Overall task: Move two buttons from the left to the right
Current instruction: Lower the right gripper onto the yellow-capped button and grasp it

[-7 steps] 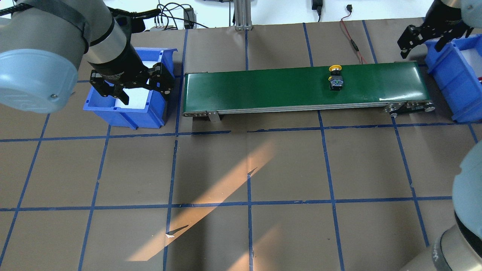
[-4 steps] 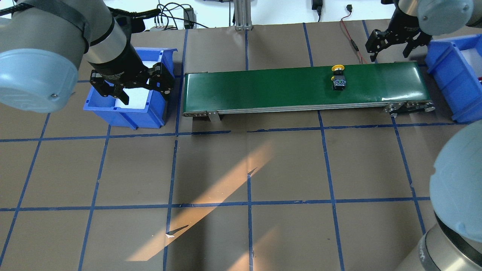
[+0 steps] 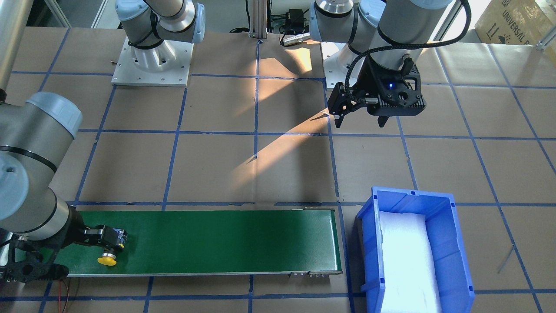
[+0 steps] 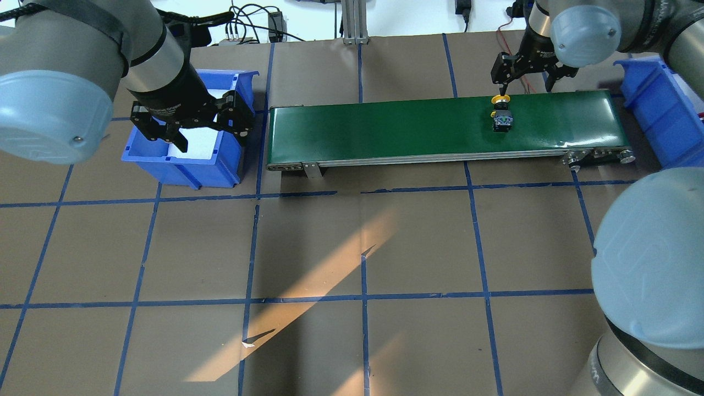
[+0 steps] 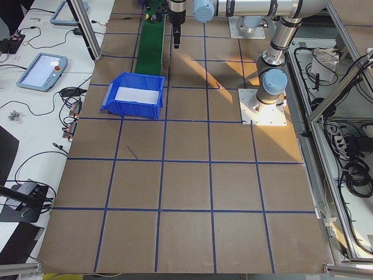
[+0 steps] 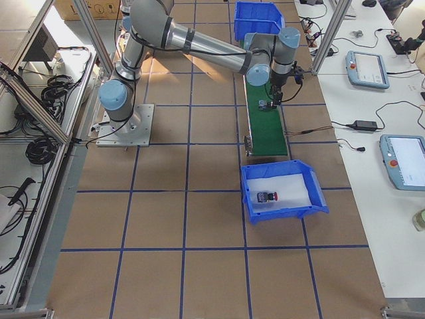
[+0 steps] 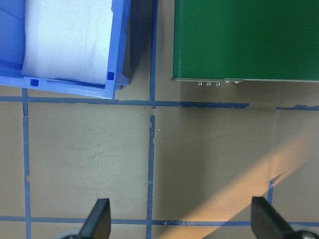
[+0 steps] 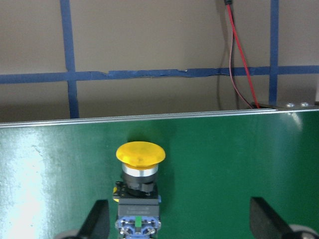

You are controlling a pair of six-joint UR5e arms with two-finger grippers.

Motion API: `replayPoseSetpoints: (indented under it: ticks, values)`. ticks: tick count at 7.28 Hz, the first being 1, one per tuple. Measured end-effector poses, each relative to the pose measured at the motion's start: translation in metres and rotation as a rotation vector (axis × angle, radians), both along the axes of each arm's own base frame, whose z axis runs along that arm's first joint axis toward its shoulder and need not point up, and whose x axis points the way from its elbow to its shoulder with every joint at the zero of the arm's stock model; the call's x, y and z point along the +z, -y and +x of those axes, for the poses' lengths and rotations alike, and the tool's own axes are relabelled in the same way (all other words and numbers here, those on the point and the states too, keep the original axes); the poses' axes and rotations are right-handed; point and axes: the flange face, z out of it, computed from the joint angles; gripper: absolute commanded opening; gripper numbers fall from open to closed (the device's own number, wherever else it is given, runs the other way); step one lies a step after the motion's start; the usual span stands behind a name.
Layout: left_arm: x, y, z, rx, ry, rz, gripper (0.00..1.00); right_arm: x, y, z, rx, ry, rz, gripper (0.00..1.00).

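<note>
**Yellow button on its side on the belt, right hand spread over it**

The yellow button [image 4: 501, 111] lies on its side on the green conveyor belt [image 4: 385, 126], toward the right end of the belt in the overhead view. Its long axis runs across the belt's width. The mushroom cap points to the belt's far edge, at the top of the frame, and the blocky body points to the near edge. In the right wrist view the cap likewise points up the frame, with the silver collar and the body below it.

The right hand [image 4: 525, 83] hangs over the button with its jaws wide apart and grips nothing. In the right wrist view the button sits between the two fingers, close to the finger at lower left [image 8: 97, 219], with a strip of green belt showing between them.

The left hand [image 4: 212, 137] is also spread wide and empty, at the upper left of the overhead view by a blue bin [image 4: 181, 168]. Its wrist view shows only bare counter [image 7: 209, 159] between the fingertips.

The red button [image 6: 267, 196] lies in a second blue bin [image 6: 282, 214] on its white pad, at the centre of the exterior right view, just below the belt's end.
</note>
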Motion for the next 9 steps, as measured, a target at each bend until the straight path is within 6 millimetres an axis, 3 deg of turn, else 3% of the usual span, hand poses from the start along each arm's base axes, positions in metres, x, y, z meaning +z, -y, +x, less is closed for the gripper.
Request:
replayPoseSetpoints:
  ticks: [3, 4, 5, 6, 7, 9]
  values:
    - [0.0, 0.001, 0.0, 0.0, 0.0, 0.0, 1.0, -0.027, -0.006, 0.009, -0.031, 0.039, 0.044, 0.99]
    - [-0.001, 0.001, 0.0, 0.0, 0.0, 0.001, 1.0, -0.037, -0.008, 0.007, -0.036, 0.036, 0.063, 0.84]
    - [-0.001, 0.001, 0.0, 0.0, -0.001, 0.003, 1.0, -0.048, -0.009, 0.001, -0.039, 0.028, 0.081, 0.58]
    - [-0.002, 0.0, 0.0, 0.0, -0.001, 0.004, 1.0, -0.056, -0.009, -0.003, -0.039, 0.016, 0.096, 0.37]
    - [-0.002, 0.0, 0.0, 0.0, -0.001, 0.005, 1.0, -0.061, -0.01, -0.006, -0.037, 0.004, 0.104, 0.25]
    - [-0.002, 0.001, 0.0, 0.0, -0.001, 0.005, 1.0, -0.057, -0.007, -0.013, -0.026, -0.037, 0.102, 0.21]
